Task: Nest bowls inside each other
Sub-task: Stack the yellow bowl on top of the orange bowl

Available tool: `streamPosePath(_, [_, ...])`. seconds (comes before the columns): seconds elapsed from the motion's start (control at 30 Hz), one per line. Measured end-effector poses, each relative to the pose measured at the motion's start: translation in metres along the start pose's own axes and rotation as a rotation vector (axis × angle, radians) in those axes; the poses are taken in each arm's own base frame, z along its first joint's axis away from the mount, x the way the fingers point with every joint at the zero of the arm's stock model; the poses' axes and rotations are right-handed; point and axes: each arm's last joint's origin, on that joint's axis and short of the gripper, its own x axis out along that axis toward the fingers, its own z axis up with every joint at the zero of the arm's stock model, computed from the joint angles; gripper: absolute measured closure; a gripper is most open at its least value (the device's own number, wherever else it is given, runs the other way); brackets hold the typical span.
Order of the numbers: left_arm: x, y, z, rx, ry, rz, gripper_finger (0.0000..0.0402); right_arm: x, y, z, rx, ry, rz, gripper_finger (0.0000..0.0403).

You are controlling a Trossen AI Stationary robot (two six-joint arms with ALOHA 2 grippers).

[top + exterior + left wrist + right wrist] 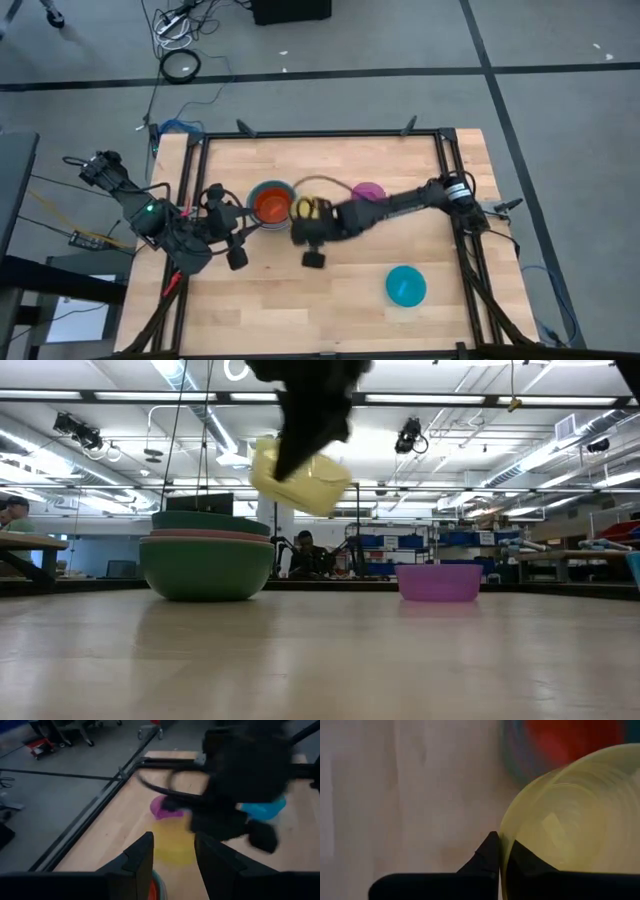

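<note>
A stack of bowls (270,203) stands left of the table's middle, sage green lowest (207,572) and orange innermost (560,742). My right gripper (501,852) is shut on the yellow bowl (300,482), which hangs tilted in the air just right of the stack. A purple bowl (368,192) sits on its base farther right, and a light blue bowl (405,286) sits near the front right. My left gripper (172,865) waits open beside the stack's left side, with nothing between its fingers. My right gripper pinches the yellow bowl's rim (504,845), one finger inside the bowl and one outside. The fingers come slanting down from above and from the table's right. The bowl is lifted clear of the table and tilted, hanging below the fingers (292,450).
The table's black frame rails (320,134) run along its edges. Bare wood lies at the front left and centre (300,310). Beyond the table a person (303,550) sits in the room.
</note>
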Motion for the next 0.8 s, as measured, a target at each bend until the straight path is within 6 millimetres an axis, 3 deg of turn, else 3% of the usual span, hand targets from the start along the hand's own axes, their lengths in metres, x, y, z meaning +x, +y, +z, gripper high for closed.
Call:
streamPosePath(0.13, [0.0, -0.002, 0.004, -0.005, -0.029, -0.015, 0.0249, 0.006, -0.031, 0.025, 0.022, -0.136, 0.076, 0.0402])
streamPosePath(0.3, [0.0, -0.005, 0.01, -0.01, -0.068, -0.022, 0.0249, 0.013, -0.057, 0.04, 0.053, -0.245, 0.136, 0.0403])
streamPosePath(0.57, [-0.002, -0.006, 0.02, -0.008, -0.167, 0.054, 0.0249, 0.014, -0.078, 0.053, 0.063, -0.357, 0.247, 0.0403])
streamPosePath(0.8, [-0.003, -0.007, 0.029, 0.016, -0.218, 0.071, 0.0249, 0.014, -0.079, 0.054, 0.04, -0.365, 0.263, 0.0392])
